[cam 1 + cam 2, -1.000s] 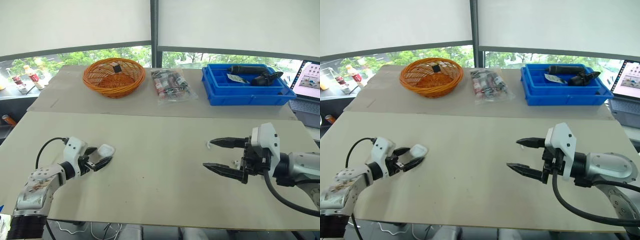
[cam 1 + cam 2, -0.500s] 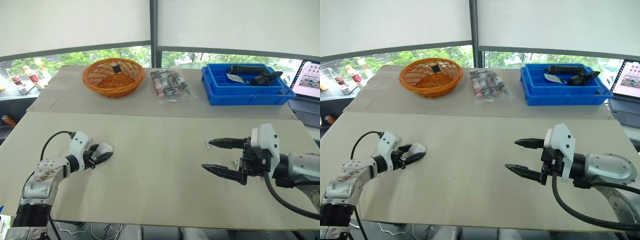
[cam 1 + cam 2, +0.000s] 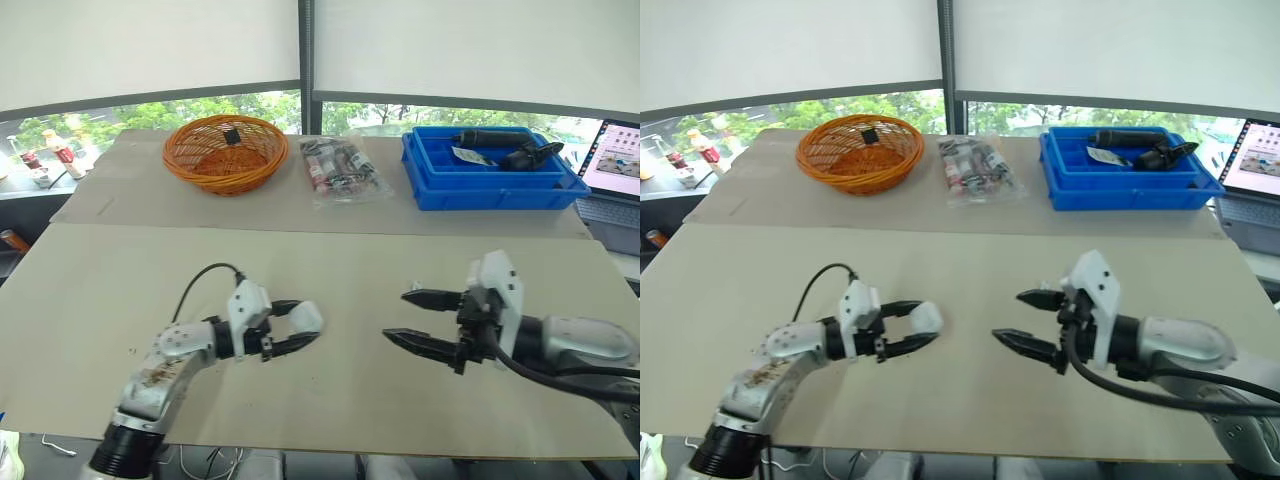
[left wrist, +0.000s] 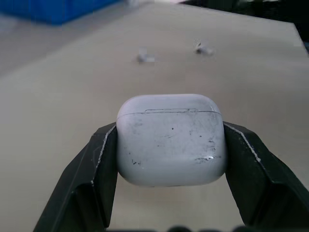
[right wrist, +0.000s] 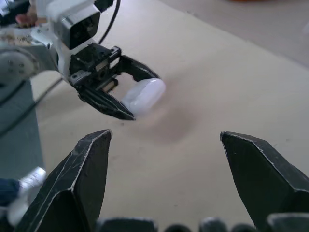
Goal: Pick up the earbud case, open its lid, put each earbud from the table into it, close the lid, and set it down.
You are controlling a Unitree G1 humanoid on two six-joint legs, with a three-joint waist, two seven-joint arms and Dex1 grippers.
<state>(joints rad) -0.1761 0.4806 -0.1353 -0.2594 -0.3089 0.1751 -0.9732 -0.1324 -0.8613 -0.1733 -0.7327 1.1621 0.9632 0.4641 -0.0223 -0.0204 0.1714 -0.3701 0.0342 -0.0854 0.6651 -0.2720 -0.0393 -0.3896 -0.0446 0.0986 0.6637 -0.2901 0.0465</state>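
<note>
**Case in grip, lid shut**

We find the left gripper (image 3: 303, 326) pinching the earbud case (image 4: 171, 140) by its two sides, lid closed. The right gripper (image 3: 395, 315) faces the case, near but apart, fingers spread wide. Beyond the case, a first earbud (image 4: 143, 57) and a second earbud (image 4: 204, 48) lie on the table (image 3: 330, 260).

Qty: 1 earbud case (image 4: 171, 140), 2 earbuds (image 4: 143, 56) (image 4: 204, 48), 1 orange basket (image 3: 200, 165) w/ 1 small black item (image 3: 232, 136), 1 blue bin (image 3: 490, 195), 1 clear bag (image 3: 345, 172), 1 laptop (image 3: 618, 165).
</note>
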